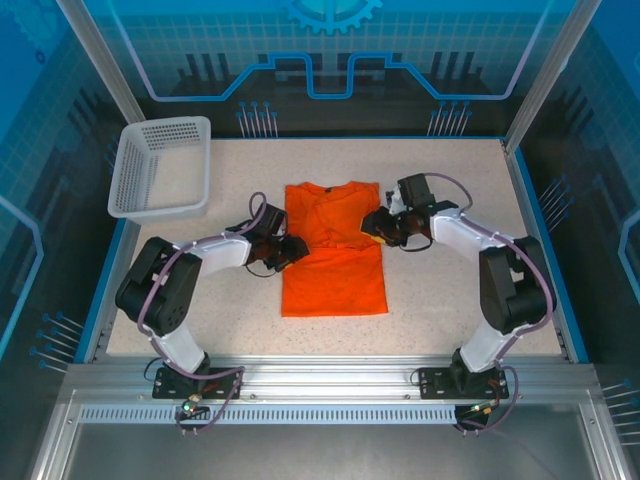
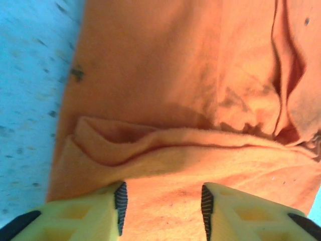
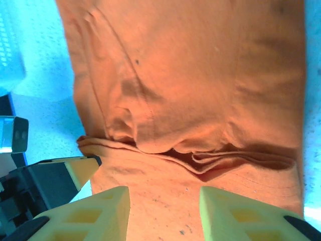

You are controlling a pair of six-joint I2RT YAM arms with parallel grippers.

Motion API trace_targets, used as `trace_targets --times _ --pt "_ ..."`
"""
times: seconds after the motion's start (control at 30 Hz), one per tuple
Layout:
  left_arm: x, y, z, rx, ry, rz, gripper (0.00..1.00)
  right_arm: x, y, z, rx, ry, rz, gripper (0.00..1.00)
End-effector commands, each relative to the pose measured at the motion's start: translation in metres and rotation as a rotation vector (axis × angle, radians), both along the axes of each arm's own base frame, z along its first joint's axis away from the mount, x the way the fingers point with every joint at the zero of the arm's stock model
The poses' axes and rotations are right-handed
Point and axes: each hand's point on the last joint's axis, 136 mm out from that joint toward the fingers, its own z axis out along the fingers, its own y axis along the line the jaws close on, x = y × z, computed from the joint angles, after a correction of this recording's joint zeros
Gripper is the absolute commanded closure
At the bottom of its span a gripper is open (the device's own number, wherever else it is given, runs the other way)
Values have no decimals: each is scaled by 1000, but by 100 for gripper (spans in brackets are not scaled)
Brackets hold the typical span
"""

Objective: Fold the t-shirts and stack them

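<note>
Fleece-soft orange t-shirt [image 1: 335, 275] lies folded, roughly rectangular (rumpled mid-fold).

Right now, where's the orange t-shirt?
Top view: the orange t-shirt lies mid-table, collar away from the arms, between the left gripper and right gripper; the white basket sits at the far left corner.

T-shirt [image 1: 335, 270]: one, bright orange, plain soft fabric without print, both short sleeves folded inward over the body into a long narrow rectangle, collar at the far end, lying flat and lightly creased mid-way across the table [image 1: 440, 300].
</note>
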Motion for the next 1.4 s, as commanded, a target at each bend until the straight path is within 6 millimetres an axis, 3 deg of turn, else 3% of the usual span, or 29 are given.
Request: trace_targets --times 0.0,0.1,0.23,0.43,0.57,0.77,1.0,1.17,1.37 --pt "0 9 28 17 -67 -13 49 -15 -17 -14 -34 23 10 59" --pt "-11 13 47 16 -89 -23 39 -39 -21 -23 -44 56 52 58" --pt "-49 20 55 -10 -47 -61 41 -87 -29 -39 -60 138 103 56" --pt "-119 5 57 -94 29 -195 45 -149 -43 -45 -80 169 104 48" --pt "-150 3 38 -59 87 -217 45 -172 -50 -56 -132 213 108 39" --pt "-163 19 13 -47 116 -88 43 -176 -32 -65 -152 247 172 38" --pt "-165 15 -8 -110 158 -18 46 -176 -26 -73 -219 256 188 44" --pt "-161 11 -16 -122 176 -11 52 -172 -27 -75 -240 262 183 50" --pt "-156 11 -25 -113 180 12 54 -165 -24 -80 -244 268 180 64"
